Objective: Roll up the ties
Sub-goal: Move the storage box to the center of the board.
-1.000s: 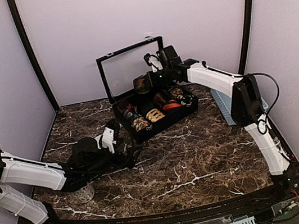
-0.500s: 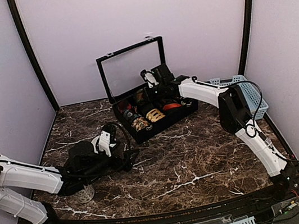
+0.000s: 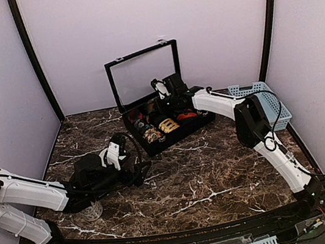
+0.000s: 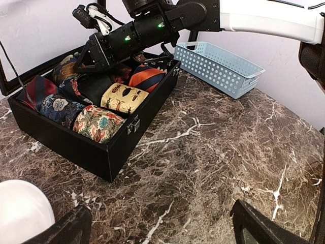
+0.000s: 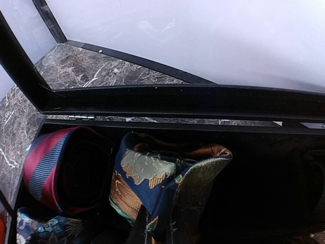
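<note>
Tie (image 5: pixel 167 173) pattern legible from right wrist

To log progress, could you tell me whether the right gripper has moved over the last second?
Yes: the right gripper has lowered and shifted slightly left, down into the back of the black box.

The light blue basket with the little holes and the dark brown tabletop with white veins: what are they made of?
The light blue basket looks like moulded plastic with a matte finish: even rows of round holes, thin stiff walls. The dark brown tabletop looks like polished marble, or maybe a marble-print sheet: white veins, slight sheen.
</note>
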`<action>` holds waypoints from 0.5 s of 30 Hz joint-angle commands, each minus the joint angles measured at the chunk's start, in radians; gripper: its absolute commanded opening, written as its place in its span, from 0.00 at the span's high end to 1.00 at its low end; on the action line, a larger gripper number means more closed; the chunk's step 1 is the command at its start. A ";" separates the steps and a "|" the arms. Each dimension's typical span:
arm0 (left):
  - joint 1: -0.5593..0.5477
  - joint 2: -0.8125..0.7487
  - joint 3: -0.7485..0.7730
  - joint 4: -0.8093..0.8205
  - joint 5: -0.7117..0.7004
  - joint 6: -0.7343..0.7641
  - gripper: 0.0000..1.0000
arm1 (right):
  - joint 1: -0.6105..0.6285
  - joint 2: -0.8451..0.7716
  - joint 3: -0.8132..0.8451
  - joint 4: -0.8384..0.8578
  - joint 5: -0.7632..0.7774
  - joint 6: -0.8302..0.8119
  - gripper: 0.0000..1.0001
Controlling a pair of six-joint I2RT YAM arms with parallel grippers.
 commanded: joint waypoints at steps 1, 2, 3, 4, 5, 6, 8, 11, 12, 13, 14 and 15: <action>0.001 -0.023 -0.020 0.018 -0.011 0.000 0.01 | 0.020 0.068 0.008 -0.005 0.008 -0.001 1.00; 0.001 -0.026 -0.022 0.015 -0.012 0.002 0.01 | 0.022 0.073 0.010 -0.007 0.007 -0.002 1.00; 0.001 -0.029 -0.022 0.011 -0.013 0.004 0.01 | 0.024 0.080 0.012 -0.013 0.007 -0.003 1.00; 0.001 -0.031 -0.023 0.009 -0.015 0.004 0.01 | 0.024 0.085 0.018 -0.024 0.005 -0.003 1.00; 0.001 -0.032 -0.023 0.008 -0.016 0.004 0.01 | 0.024 0.086 0.020 -0.038 0.006 -0.008 1.00; 0.001 -0.033 -0.024 0.008 -0.016 0.004 0.01 | 0.024 0.081 0.012 -0.048 0.009 -0.011 1.00; 0.001 -0.036 -0.026 0.005 -0.016 0.005 0.01 | 0.023 0.061 -0.016 -0.066 0.011 -0.016 1.00; 0.001 -0.044 -0.028 -0.001 -0.016 0.009 0.01 | 0.018 0.022 -0.063 -0.101 -0.005 -0.022 1.00; 0.001 -0.047 -0.028 -0.004 -0.017 0.010 0.01 | 0.014 0.012 -0.077 -0.116 -0.012 -0.022 1.00; 0.001 -0.050 -0.029 -0.005 -0.019 0.012 0.01 | 0.010 0.001 -0.088 -0.137 -0.022 -0.023 1.00; 0.001 -0.053 -0.029 -0.007 -0.018 0.011 0.01 | 0.007 -0.005 -0.093 -0.156 -0.030 -0.025 1.00; 0.001 -0.054 -0.029 -0.008 -0.018 0.013 0.01 | 0.002 -0.010 -0.094 -0.180 -0.039 -0.029 1.00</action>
